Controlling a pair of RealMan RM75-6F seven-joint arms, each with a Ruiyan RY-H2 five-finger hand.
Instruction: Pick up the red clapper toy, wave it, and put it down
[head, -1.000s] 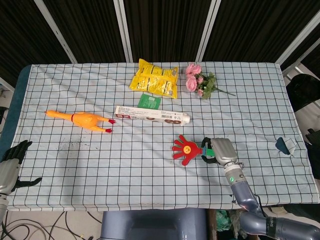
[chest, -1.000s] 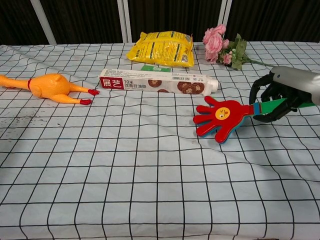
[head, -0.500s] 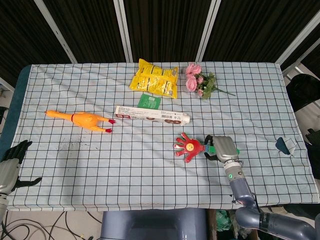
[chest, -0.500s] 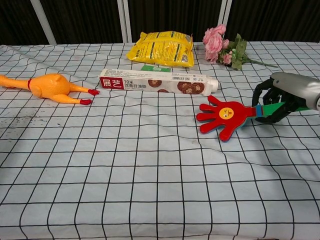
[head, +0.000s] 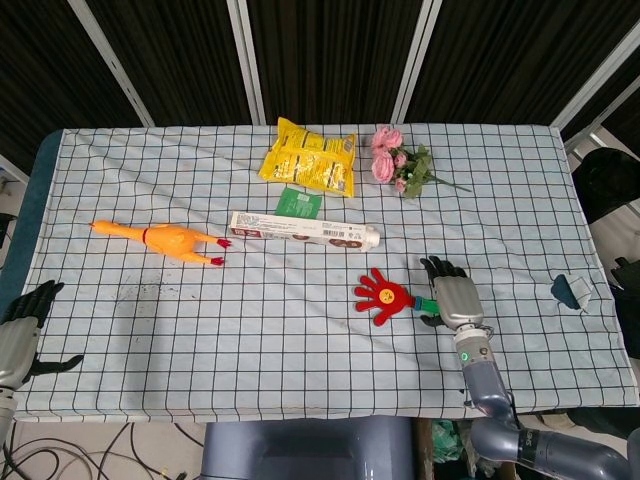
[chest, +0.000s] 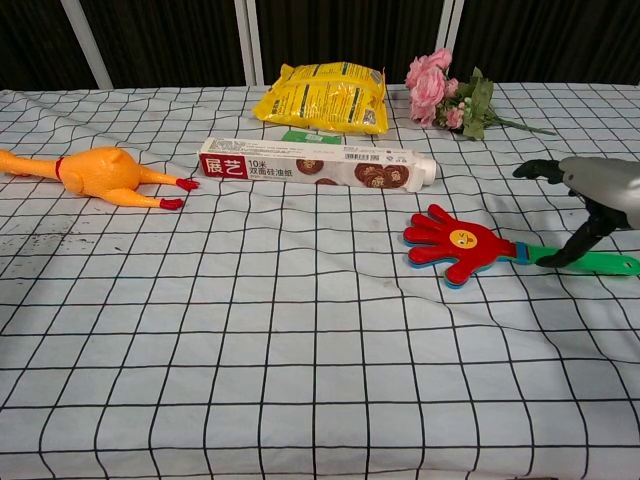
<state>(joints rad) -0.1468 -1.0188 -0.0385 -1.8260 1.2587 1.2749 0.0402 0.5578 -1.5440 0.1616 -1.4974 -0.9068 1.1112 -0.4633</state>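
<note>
The red clapper toy (head: 385, 297) (chest: 460, 243), shaped like a hand with a smiley face, lies flat on the checked cloth with its green handle (chest: 600, 263) pointing right. My right hand (head: 452, 295) (chest: 590, 190) hovers over the handle with its fingers spread and holds nothing. One dark fingertip (chest: 557, 258) comes down right at the handle. My left hand (head: 22, 330) hangs beside the table's left front corner, fingers apart and empty, far from the toy.
A long biscuit box (head: 305, 230) lies just behind the clapper. Further back are a yellow snack bag (head: 310, 158), a green packet (head: 298, 203) and pink flowers (head: 395, 160). A rubber chicken (head: 165, 240) lies at the left. A teal scrap (head: 570, 290) sits near the right edge.
My right hand has lowered the clapper onto the cloth and let go of its handle. The fingers have spread apart and the toy now lies flat, slightly further right.
</note>
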